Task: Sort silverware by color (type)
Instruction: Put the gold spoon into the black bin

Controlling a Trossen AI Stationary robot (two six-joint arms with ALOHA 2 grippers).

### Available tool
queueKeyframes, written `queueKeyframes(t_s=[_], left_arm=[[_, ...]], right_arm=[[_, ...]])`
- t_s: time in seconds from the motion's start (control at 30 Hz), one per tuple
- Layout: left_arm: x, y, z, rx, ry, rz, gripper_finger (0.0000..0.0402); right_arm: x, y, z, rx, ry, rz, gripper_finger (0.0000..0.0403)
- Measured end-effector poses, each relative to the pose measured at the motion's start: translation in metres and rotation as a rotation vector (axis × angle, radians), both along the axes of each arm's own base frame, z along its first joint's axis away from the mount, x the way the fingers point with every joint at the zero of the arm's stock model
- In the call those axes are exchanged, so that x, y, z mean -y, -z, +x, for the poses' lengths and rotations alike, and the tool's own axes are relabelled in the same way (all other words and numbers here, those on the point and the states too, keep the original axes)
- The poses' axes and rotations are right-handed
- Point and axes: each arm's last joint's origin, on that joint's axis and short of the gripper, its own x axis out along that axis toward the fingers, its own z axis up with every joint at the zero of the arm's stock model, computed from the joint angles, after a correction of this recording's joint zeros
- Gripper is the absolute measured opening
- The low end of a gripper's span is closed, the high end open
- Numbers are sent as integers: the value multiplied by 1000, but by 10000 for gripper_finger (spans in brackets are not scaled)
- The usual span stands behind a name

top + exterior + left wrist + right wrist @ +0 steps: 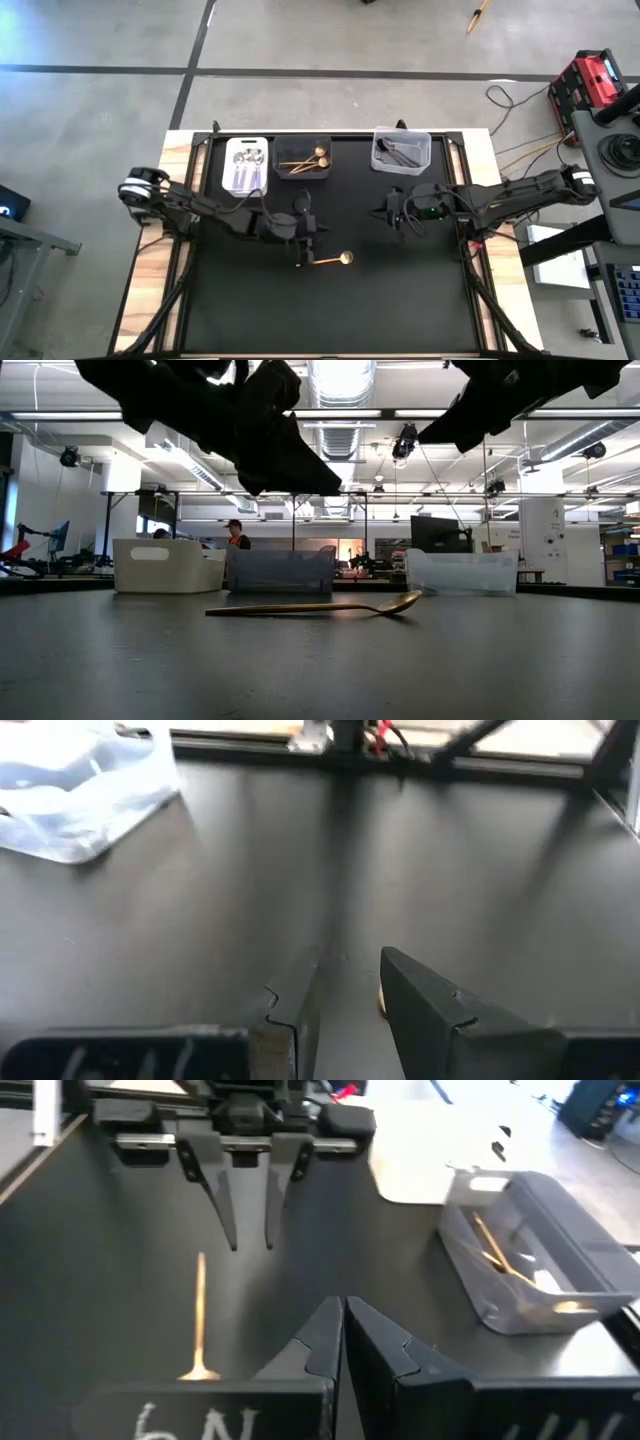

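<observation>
1 gold spoon (pixel 331 259) lies flat near the middle of the black desk mat (pixel 400 300), bowl pointing toward the right edge. The left gripper (pixel 307 250) hovers above its handle end, fingers parted, holding nothing. The right gripper (pixel 392 213) waits nearby, closed and empty. Along the far edge stand 3 bins: white (pixel 246 165) with purple-handled pieces, dark (pixel 302 157) with gold ones, clear (pixel 401 150) with grey ones.

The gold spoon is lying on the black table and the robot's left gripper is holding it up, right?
No. The slim gold spoon lies flat on the black table, not held. The low view shows the left gripper above it, jaws apart.
</observation>
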Motion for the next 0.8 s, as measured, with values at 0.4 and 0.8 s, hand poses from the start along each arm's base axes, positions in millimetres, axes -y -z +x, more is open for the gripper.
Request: queueKeyframes(t_s=[0.4,0.8], left_arm=[[37,-3,6,-91,73,31,87],[41,29,14,-169,46,-1,102]], right_arm=[[-18,-3,-1,33,-81,3,9],[-19,-3,-1,36,-83,2,9]])
